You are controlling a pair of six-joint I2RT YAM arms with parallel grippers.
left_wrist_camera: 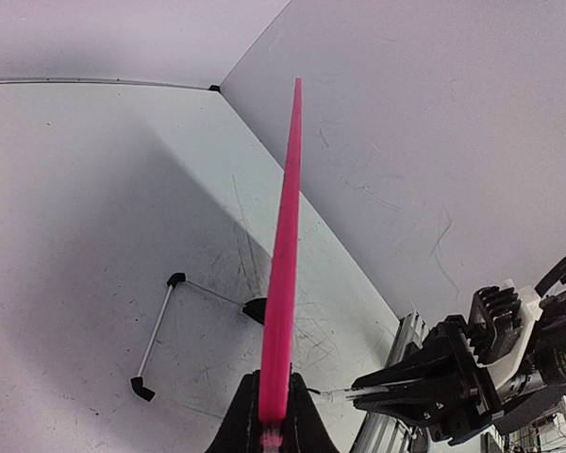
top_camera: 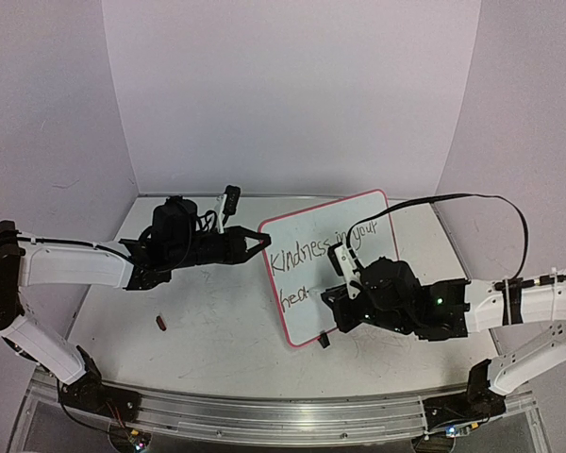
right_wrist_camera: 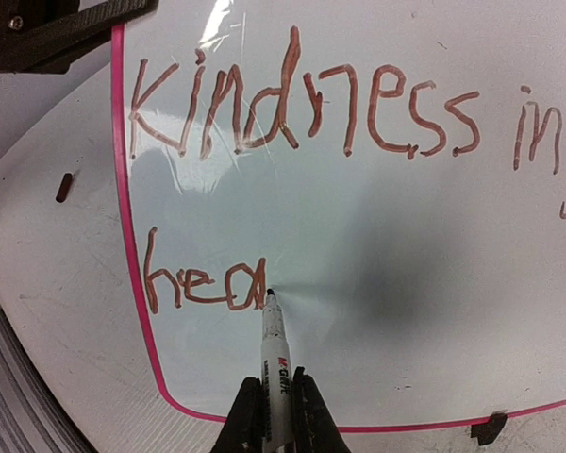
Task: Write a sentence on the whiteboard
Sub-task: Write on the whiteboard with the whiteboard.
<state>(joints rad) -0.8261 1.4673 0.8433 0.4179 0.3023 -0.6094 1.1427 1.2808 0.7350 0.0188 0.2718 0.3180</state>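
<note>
From above, the small white board with a thin pink rim sits centre-right on the scuffed white counter, and the left tool pinches its left corner.

Left wrist: the rim runs edge-on between the clamped fingers.

Right wrist: the right tool pinches a white marker. Its tip touches the board after "hea" in the dark handwritten words.

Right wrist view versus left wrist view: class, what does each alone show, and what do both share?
Only the right wrist view shows the small rectangular whiteboard's face: handwritten marker words, "Kindness in" above "hea", with the white marker pen, held in the right fingers, tip at the last letter. Only the left wrist view shows a thin metal wire with black ends lying on the scuffed white table, and the board edge-on. Both show its pink rim and that table.
</note>
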